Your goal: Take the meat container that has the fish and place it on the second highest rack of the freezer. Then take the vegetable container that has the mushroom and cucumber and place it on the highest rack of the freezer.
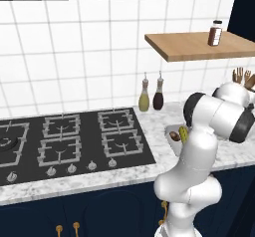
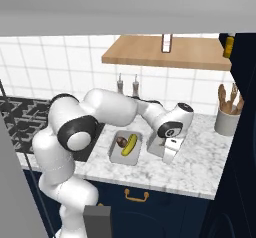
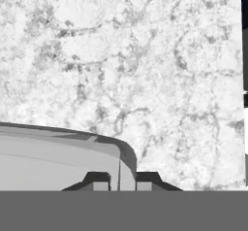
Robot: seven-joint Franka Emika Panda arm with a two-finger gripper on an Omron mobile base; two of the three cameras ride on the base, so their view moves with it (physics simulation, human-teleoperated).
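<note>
A shallow grey vegetable container lies on the marble counter with the dark brown mushroom and the yellow-green cucumber in it. From the left base view the mushroom and cucumber peek out beside my arm. Just right of that tray lies a second grey container, mostly under my hand. My gripper points down at its right end. In the hand view the gripper is shut on this container's rim at a rounded corner. The fish is hidden. The freezer's racks are out of view.
A black stove fills the counter's left. Two bottles stand by the tiled wall. A wooden shelf with a jar hangs above. A utensil crock sits at the right. A grey panel with a dark bar crosses the left edge.
</note>
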